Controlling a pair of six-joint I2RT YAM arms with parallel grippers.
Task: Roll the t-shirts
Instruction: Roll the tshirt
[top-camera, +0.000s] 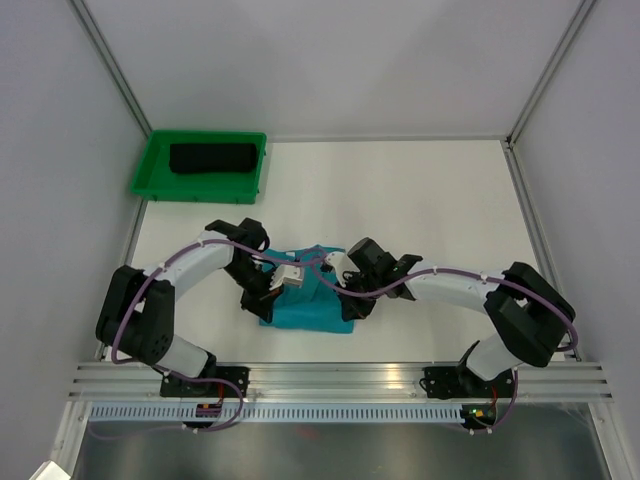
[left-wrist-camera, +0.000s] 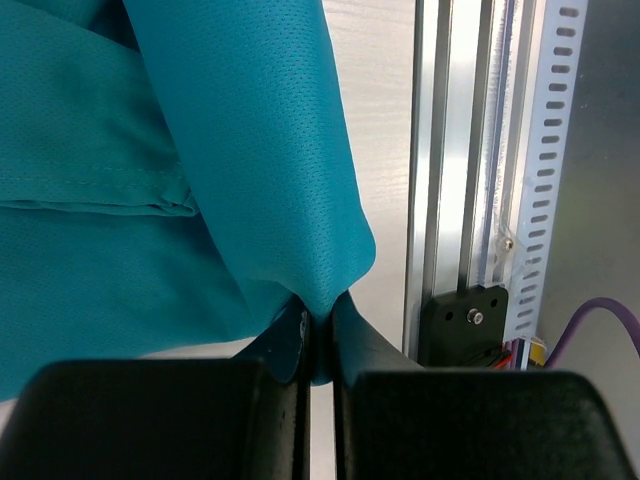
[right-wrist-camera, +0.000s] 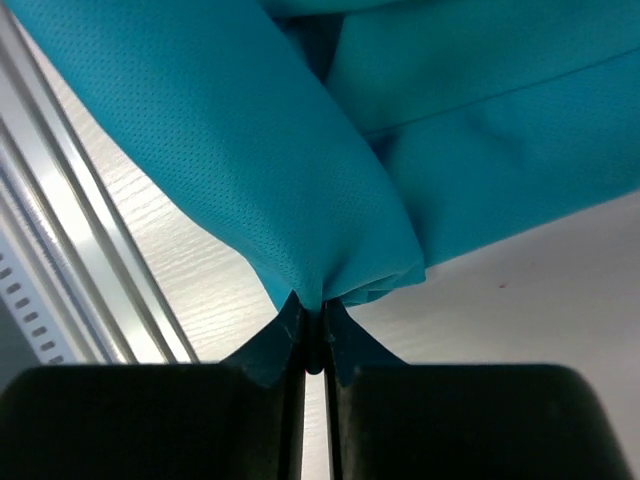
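Top external view gives me the teal t-shirt bunched at six o'clock on the table, near its front edge. My left gripper is clamped on a fold of it, my right gripper likewise. At ten o'clock the black t-shirt lies rolled in the green tray.

From above, the left and right sides of the teal t-shirt lie under the grippers, so its collar and sleeves cannot be made out, and neither gripper's fingertips show there. In the left wrist view the shirt runs off the top and left edges; in the right wrist view, off the top and right. The fold pinched by the left gripper and the right gripper vanishes between the fingers. The black t-shirt in the green tray is too small to show its folds.
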